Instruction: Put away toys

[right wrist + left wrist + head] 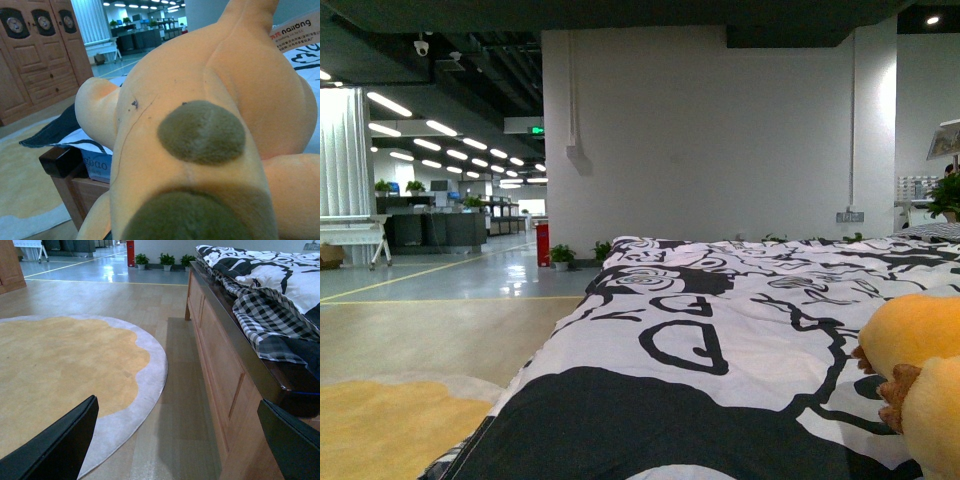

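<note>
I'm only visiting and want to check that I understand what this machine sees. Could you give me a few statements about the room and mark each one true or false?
1. The orange plush toy lies on the black-and-white duvet. True.
2. The rug is blue. False: it is yellow with a pale grey border.
3. The left gripper is clamped on the toy. False: its fingers stand wide apart, with only floor between them.
4. Potted plants stand by the far wall. True.
5. The bed frame is white metal. False: it is brown wood.
</note>
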{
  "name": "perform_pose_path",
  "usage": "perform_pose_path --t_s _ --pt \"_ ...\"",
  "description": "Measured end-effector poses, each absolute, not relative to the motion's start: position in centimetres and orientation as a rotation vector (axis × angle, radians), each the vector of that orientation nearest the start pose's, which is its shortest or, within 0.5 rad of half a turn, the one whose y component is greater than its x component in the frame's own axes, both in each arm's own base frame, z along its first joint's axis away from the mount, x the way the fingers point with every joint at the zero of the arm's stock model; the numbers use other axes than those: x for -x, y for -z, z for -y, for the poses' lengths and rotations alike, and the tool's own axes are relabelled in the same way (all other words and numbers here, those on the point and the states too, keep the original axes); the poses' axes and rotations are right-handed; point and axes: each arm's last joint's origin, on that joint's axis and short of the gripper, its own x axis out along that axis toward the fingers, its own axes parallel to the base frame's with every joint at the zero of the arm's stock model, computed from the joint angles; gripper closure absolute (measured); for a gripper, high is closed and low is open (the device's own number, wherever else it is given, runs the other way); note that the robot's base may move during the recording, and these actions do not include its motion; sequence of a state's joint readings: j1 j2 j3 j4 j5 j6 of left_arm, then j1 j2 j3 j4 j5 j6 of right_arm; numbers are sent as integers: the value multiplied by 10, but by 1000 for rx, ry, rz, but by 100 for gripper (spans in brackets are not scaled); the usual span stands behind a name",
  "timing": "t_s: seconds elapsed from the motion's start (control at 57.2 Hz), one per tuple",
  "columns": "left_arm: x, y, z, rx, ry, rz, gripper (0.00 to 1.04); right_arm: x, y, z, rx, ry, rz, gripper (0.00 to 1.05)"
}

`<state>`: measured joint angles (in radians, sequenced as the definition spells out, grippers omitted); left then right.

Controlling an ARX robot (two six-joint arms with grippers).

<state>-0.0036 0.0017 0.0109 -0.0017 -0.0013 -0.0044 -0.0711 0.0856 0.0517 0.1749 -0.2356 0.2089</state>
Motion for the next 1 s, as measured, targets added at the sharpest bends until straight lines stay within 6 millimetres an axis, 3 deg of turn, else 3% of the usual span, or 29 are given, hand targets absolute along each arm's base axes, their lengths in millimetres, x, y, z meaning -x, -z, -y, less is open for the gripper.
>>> perform_pose_path --t_s 0.997 --pt "-97 -167 0 4 0 7 6 -99 -191 0 -182 -181 124 87"
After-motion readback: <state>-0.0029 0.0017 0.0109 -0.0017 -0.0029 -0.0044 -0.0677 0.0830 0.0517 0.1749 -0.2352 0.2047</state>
